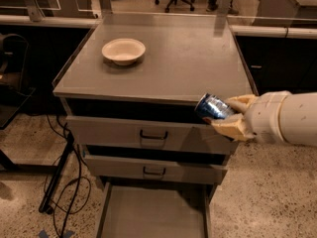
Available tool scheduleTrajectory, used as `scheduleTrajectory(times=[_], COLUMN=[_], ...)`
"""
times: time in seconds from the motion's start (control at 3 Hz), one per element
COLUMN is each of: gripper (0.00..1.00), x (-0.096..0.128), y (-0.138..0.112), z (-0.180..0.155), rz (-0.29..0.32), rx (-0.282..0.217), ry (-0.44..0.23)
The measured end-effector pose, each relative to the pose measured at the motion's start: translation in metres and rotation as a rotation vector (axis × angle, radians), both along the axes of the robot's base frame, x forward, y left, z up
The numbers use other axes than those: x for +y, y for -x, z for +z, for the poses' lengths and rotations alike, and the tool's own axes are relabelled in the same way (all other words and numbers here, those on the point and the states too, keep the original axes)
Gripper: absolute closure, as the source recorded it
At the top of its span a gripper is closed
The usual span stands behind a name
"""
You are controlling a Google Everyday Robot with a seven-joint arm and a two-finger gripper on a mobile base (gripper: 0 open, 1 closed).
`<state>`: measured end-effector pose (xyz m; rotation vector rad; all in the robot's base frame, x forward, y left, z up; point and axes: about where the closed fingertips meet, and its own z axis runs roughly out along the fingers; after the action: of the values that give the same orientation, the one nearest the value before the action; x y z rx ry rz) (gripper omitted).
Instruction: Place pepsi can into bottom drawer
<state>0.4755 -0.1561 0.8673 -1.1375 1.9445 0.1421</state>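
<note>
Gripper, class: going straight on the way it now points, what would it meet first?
The gripper, shut on the pepsi can, points left along the front of the cabinet. The way looks free, though it might graze the cabinet's top edge; depth is unclear.

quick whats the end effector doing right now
End effector: closed on the pepsi can, held in the air at the front right corner of the cabinet.

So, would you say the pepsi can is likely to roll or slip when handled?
Probably rolls: the pepsi can is a smooth cylinder, held tilted in the gripper by the cabinet front, and the open bottom drawer has a flat floor. Its glossy metal looks slippery; a hard squeeze might dent it.
</note>
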Motion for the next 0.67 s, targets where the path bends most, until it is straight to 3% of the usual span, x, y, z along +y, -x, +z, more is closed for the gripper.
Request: scheduleTrajectory(times=[0.33, 0.67], gripper=[1.0, 1.0], x=[0.013, 0.024], y=[0.013, 0.051], z=[-0.061, -0.131], rz=[0.048, 0.077], rx=[0.056, 0.095], ry=[-0.066, -0.121])
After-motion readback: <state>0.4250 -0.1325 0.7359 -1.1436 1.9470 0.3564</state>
